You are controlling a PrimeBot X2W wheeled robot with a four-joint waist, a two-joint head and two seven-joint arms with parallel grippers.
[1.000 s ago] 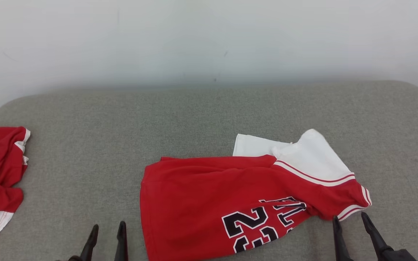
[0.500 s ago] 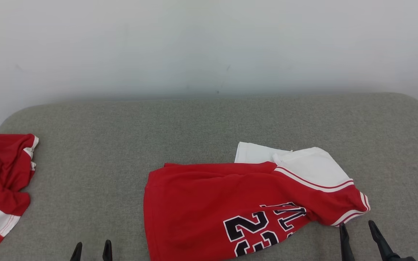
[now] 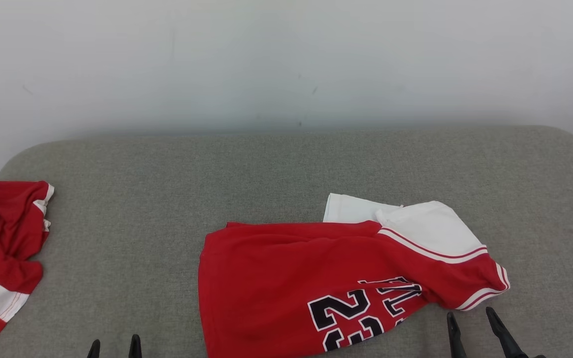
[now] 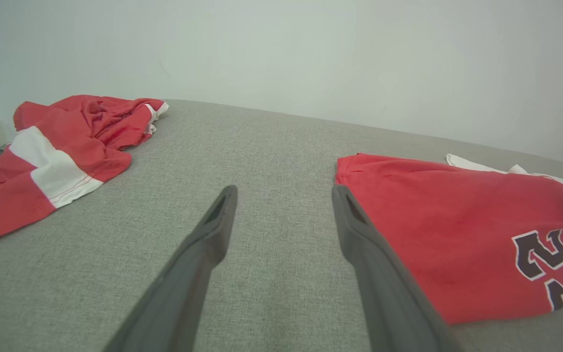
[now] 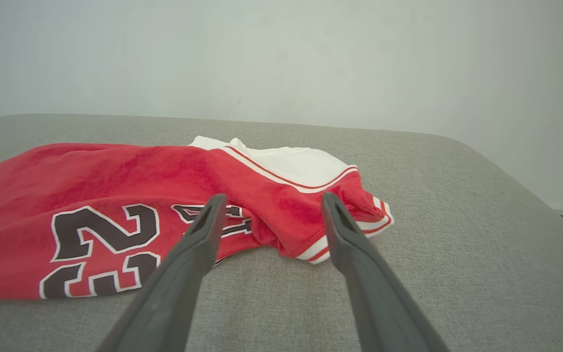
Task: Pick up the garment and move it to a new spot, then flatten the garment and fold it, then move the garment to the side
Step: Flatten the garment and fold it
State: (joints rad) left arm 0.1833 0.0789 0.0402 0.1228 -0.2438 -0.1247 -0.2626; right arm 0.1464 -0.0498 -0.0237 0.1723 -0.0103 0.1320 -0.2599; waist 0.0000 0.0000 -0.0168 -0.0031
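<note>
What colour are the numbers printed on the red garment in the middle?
Black with a white outline, on the garment; clearest in the right wrist view.

It looks like a plain test room or lab rather than a lived-in home; a grey woven-fabric surface (image 3: 286, 164) with rounded corners stands against a smooth white wall (image 3: 286, 59) marked by a few faint scuffs; on the surface lie a red numbered jersey (image 3: 276, 283) near its middle and a crumpled red-and-white garment (image 3: 3, 238) at its left edge.
</note>
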